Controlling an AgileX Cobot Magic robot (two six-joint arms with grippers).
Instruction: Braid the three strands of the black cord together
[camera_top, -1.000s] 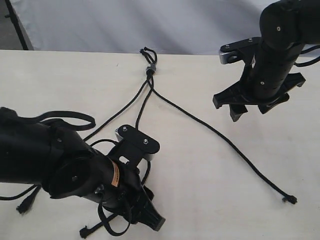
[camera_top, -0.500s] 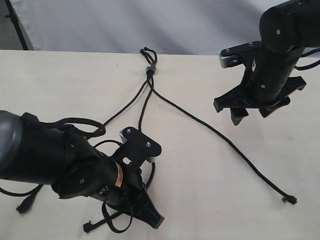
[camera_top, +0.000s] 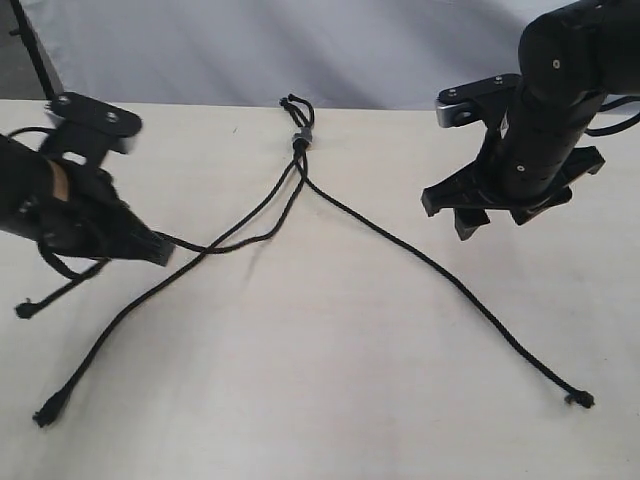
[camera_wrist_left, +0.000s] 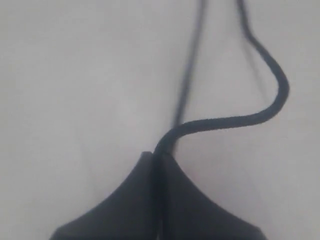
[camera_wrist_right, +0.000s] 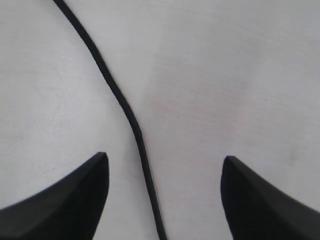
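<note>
1. Lying on the pale surface in the exterior view, the black cord fans out from its grey band, which sits at the far edge. The right strand runs from the band to a knot well away, near the front right. The left strand runs from the band to a knot at the front left. The middle strand curves from the band over to the left hand, which is clamped on it. The right hand hangs above the surface, right of the band.
2. In the left wrist view, the left hand has its jaws pressed together on the middle strand, which bends away in an S-curve.
3. In the right wrist view, the right hand has its jaws wide apart, gripping nothing; the right strand lies on the surface between them.
</note>
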